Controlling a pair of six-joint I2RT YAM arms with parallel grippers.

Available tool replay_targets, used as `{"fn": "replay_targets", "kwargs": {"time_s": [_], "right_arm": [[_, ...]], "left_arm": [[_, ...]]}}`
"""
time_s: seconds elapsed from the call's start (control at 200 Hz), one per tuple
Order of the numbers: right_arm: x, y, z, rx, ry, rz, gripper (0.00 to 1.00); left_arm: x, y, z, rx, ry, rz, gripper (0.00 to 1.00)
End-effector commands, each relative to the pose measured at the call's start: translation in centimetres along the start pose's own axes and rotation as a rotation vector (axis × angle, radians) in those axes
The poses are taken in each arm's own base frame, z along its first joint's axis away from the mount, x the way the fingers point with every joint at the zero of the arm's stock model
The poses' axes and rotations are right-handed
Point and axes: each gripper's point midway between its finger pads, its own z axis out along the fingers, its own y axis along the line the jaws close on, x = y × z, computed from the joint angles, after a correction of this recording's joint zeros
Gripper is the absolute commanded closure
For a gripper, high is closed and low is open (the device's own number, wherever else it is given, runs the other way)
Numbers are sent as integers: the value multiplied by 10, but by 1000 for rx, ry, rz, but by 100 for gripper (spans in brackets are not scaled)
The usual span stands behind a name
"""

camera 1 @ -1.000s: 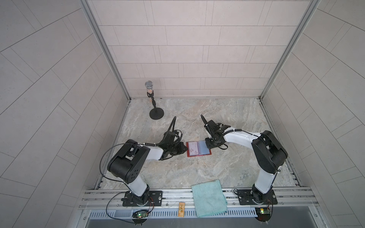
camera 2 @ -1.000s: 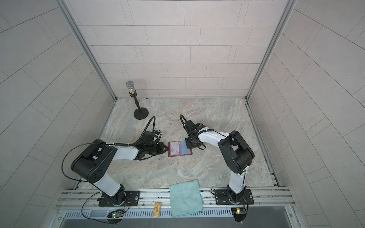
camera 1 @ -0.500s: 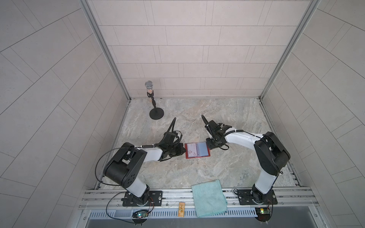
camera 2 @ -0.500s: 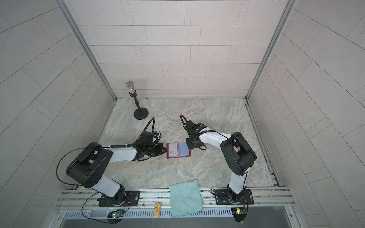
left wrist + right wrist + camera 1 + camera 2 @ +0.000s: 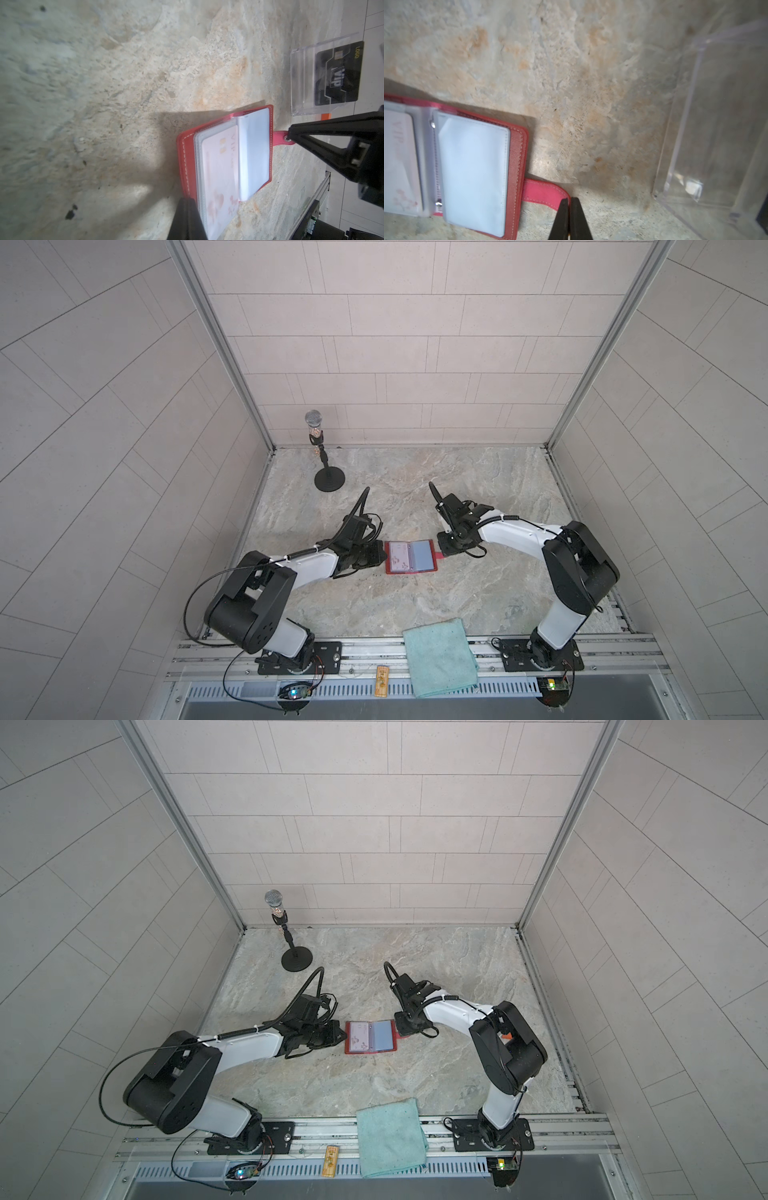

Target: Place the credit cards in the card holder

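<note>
Now, in both top views the card holder [image 5: 411,557] [image 5: 371,1037] lay open on the table [image 5: 415,605], between the two arms. It sat a touch nearer the left arm, and squarer, than a second before. The right gripper [image 5: 443,552] [image 5: 401,1030], partly spread back then, had its jaws pressed together at the holder's tab [image 5: 439,557]. The left gripper [image 5: 379,556] [image 5: 340,1036] met the opposite cover edge, as it had earlier.

In the left wrist view the red holder showed white stitching and clear sleeves. One sleeve held a pink card [image 5: 220,166] reading "VIP", and the facing one showed only plain pale blue, no card. The left gripper's fingers [image 5: 185,218] were closed up against the cover's edge (whether they pinched it, I could not tell). Beyond, a clear box [image 5: 301,83] held a black card [image 5: 340,72] lettered "vip" and "LOGO".

In the right wrist view the right gripper's tips, squeezed together, touched the end of the pink tab.
</note>
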Motion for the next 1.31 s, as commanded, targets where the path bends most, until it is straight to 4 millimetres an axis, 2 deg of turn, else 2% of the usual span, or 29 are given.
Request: {"fn": "replay_targets", "kwargs": {"time_s": [0.0,0.305,0.711,1.301], "right_arm": [[5,5,0,-46,5,16,99],[6,11,4,-85,-1,39,100],[3,15,-7,-112,-36,45,100],[-3,34,-20,-257,-96,87,100]], "left_arm": [[-11,-14,-9,22,-22,32,100],[-14,-26,-12,47,-10,45,100],[-17,-35,-25,-65,-14,148,100],[-13,-57,-17,-218,16,322,100]]}}
